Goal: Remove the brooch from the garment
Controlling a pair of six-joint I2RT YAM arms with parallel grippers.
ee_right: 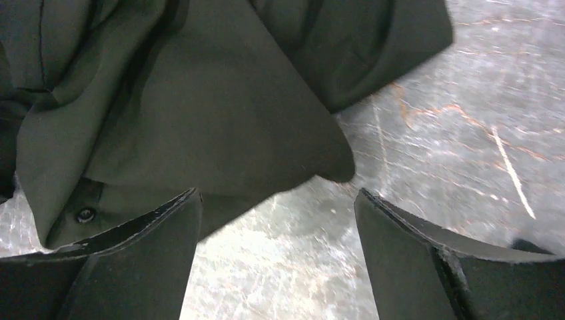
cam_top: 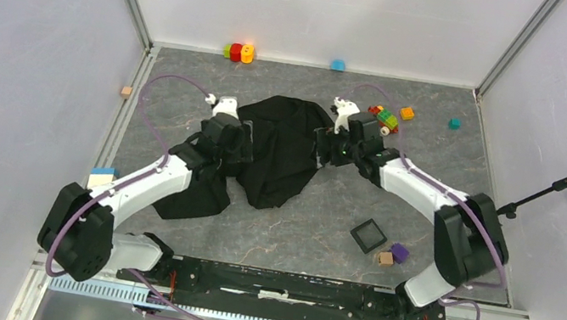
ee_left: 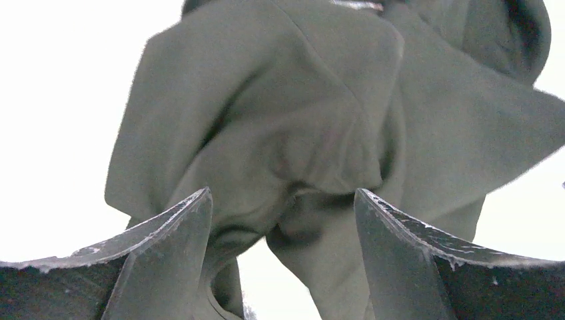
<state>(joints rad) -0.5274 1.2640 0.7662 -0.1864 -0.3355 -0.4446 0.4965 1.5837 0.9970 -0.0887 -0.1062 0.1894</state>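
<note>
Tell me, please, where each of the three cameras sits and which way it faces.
Top external: above and behind the bases, looking down on the table, garment, left arm and right arm.
Left wrist: on the left wrist, facing garment folds; the open left gripper frames them.
Right wrist: on the right wrist, facing garment edge and table; the open right gripper shows.
Shared: all see the garment.

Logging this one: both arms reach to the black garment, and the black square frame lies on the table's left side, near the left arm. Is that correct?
Not quite. The black square frame lies on the right side, near the right arm, as the top external view shows. The rest stands: both arms do reach to the garment.
</note>
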